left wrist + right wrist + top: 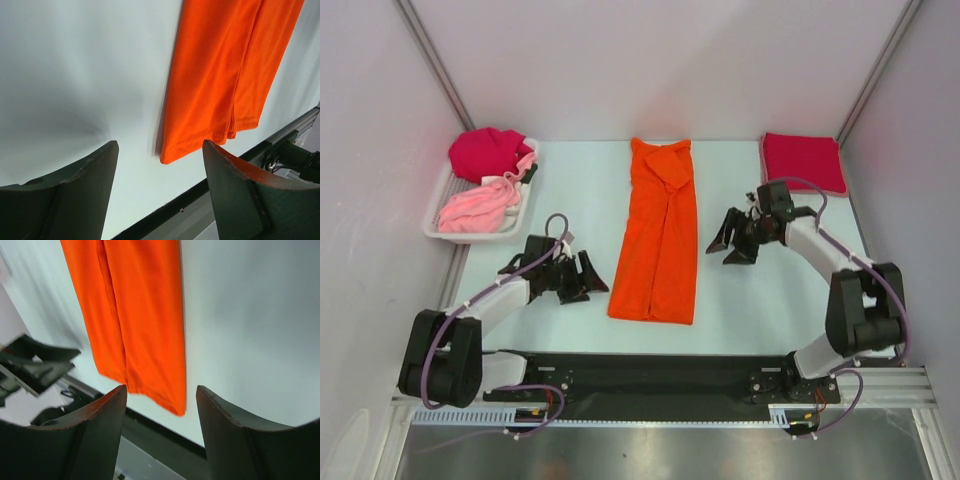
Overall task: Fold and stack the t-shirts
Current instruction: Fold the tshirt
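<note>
Left fingers (65,200) and right fingers (75,440) apart, empty, flanking orange shirt (658,235) on counter (570,190). Best: pinch both near corners together, fold away squarely.

We see orange t-shirt (657,240) folded lengthwise into long narrow strip, flat on mid-table (570,190), running from far edge toward near edge, sleeve flap lying over far end. We note crimson t-shirt (803,162) folded into flat square at far right corner. Magenta t-shirt (487,152) crumpled in heap, pale pink t-shirt (475,210) bunched just beside it, both in white tray (470,237) at far left corner.
</note>
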Controlling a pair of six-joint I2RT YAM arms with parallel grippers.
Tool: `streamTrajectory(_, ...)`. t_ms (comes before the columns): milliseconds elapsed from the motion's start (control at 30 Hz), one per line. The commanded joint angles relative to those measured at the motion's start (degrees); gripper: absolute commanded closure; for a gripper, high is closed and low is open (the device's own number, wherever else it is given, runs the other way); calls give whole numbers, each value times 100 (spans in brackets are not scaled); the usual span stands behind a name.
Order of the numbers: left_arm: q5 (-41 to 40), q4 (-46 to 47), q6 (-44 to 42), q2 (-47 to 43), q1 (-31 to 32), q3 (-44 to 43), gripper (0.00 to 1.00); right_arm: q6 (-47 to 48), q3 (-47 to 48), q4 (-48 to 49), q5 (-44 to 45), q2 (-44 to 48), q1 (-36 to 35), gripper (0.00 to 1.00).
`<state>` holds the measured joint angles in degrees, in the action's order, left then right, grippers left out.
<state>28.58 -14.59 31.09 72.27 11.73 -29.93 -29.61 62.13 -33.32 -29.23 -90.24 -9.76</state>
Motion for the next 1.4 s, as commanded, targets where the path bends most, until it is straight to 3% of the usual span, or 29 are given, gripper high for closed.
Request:
streamTrajectory(0,174,-18,133,-310,32,128,26,-185,-770,343,-65,839,-245,36)
streamTrajectory(167,280,-18,257,-521,40,348,27,-555,-1895,703,-267,1639,-377,36)
streamTrajectory(567,8,17,626,-1030,304,655,28,-1258,-3118,1539,-627,2370,-641,34)
streamTrajectory(933,-353,158,336,-601,752,576,33,-1662,-3629,2531,-786,1922,-1010,37)
streamTrajectory(1367,-169,510,319,-257,910,647,48,-2040,-3813,3271,-689,1228,-1371,49)
